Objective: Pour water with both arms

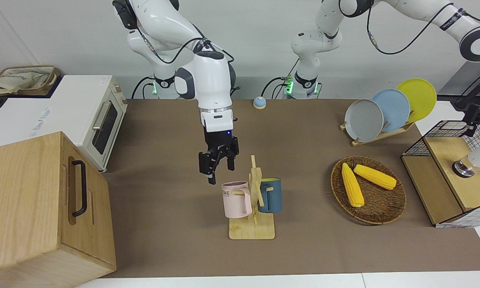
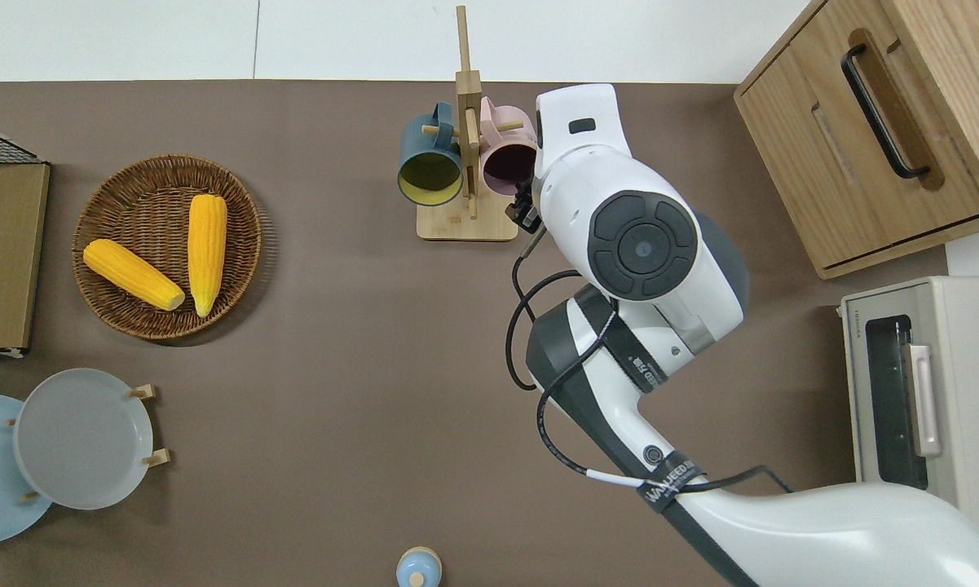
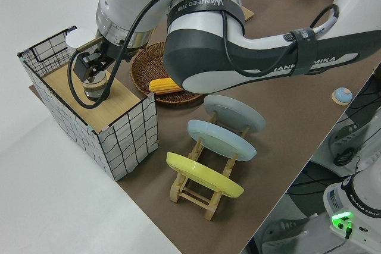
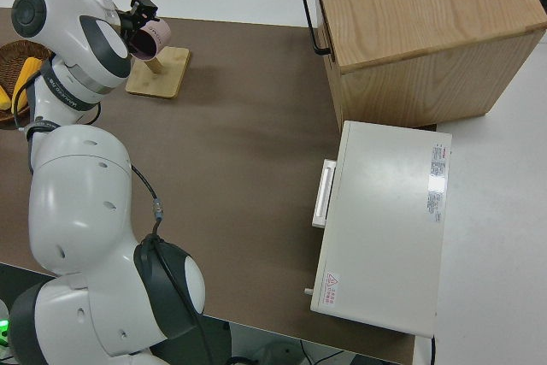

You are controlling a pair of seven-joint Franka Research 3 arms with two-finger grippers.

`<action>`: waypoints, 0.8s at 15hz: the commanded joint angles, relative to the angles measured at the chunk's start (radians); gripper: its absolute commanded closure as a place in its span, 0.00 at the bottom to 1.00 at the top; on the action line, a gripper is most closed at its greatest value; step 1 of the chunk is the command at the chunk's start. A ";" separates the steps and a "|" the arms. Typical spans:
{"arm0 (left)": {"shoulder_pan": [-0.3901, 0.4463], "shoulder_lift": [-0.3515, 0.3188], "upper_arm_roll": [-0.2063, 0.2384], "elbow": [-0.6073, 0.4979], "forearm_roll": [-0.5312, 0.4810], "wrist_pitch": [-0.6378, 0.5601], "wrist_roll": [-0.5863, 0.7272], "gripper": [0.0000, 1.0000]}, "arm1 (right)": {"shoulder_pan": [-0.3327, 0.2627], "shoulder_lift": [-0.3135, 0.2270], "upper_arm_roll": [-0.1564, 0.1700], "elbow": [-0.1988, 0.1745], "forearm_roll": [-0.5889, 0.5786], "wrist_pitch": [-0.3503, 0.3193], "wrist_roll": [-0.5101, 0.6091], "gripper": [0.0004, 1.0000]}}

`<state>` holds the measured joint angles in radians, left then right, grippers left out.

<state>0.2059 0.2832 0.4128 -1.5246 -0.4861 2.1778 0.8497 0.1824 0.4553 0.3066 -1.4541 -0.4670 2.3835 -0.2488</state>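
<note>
My right gripper (image 1: 220, 174) hangs open over the table, just beside the pink mug (image 1: 236, 200) on the side toward the right arm's end, with nothing between its fingers. The pink mug and a blue mug (image 1: 271, 195) hang on a wooden mug rack (image 1: 251, 231). In the overhead view the arm hides most of that gripper. My left gripper (image 3: 89, 68) is down at a white vessel with a metal ring (image 3: 95, 87) on the wooden box in the wire basket (image 1: 443, 132). It does not grip the vessel. No water shows.
A wicker basket (image 1: 367, 220) with two corn cobs lies toward the left arm's end. A plate rack (image 1: 377, 116) with three plates stands nearer to the robots. A toaster oven (image 1: 100, 120) and a wooden cabinet (image 1: 44, 208) fill the right arm's end. A small blue bell (image 1: 259, 103) sits near the bases.
</note>
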 commanded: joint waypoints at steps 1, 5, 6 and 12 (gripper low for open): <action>0.004 0.040 -0.006 0.009 -0.113 0.057 0.054 0.00 | -0.006 0.074 0.022 0.069 -0.062 0.011 -0.020 0.04; 0.006 0.060 -0.011 0.009 -0.184 0.097 0.107 0.00 | -0.003 0.106 0.023 0.075 -0.133 0.025 -0.023 0.08; 0.006 0.068 -0.011 0.009 -0.209 0.118 0.126 0.00 | -0.003 0.117 0.023 0.084 -0.150 0.031 -0.049 0.12; 0.007 0.108 -0.011 0.008 -0.308 0.168 0.193 0.00 | -0.001 0.135 0.037 0.115 -0.163 0.031 -0.078 0.33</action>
<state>0.2060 0.3644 0.4061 -1.5247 -0.7357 2.3209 0.9897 0.1884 0.5654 0.3281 -1.3730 -0.6086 2.4064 -0.3042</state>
